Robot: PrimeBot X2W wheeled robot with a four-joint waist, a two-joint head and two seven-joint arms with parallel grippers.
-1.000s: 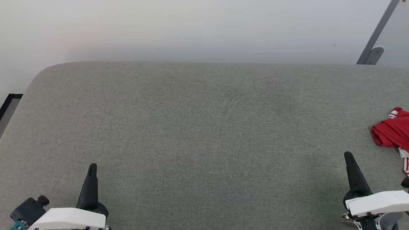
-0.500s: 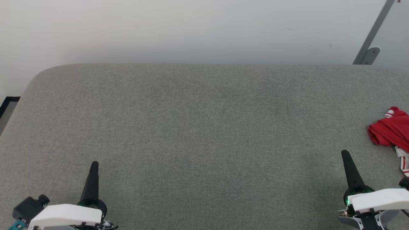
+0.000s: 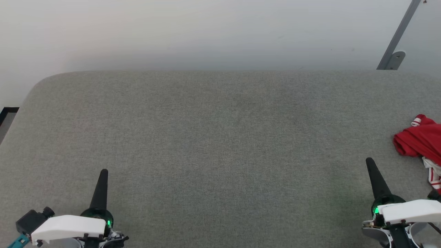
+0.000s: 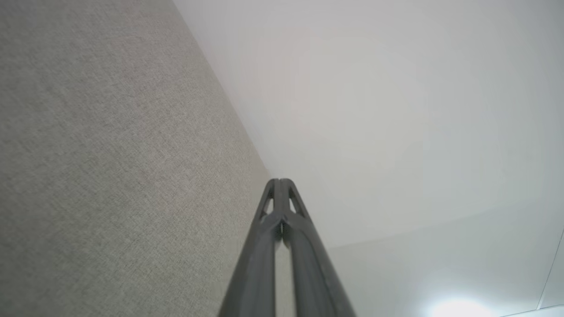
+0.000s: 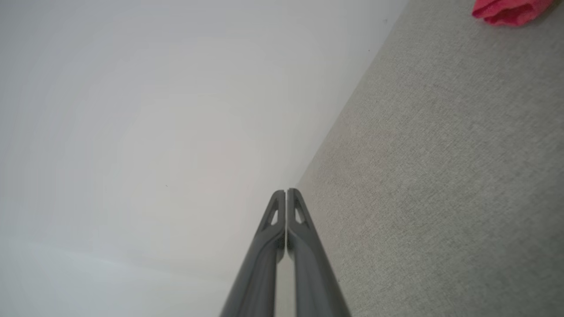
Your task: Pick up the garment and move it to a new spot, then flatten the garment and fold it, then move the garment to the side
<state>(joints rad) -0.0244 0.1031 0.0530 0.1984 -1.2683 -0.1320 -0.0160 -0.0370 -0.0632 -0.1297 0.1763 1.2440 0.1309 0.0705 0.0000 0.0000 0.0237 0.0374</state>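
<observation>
We see the garment (image 3: 418, 139) lying crumpled at the right edge of the grey fabric bench (image 3: 220, 137), partly cut off by the border of the head view. It is mostly red, with a small piece of red-white striped trim at its top and a white striped part below. Our right gripper (image 3: 369, 160) is near it, to its left, and does not touch it. Its fingers are closed together and hold nothing. Our left gripper (image 3: 104, 171) is well apart from the garment, at the lower left over the bench, its fingers also closed and empty. In the right wrist view the garment shows as a red lump in the top right corner.
</observation>
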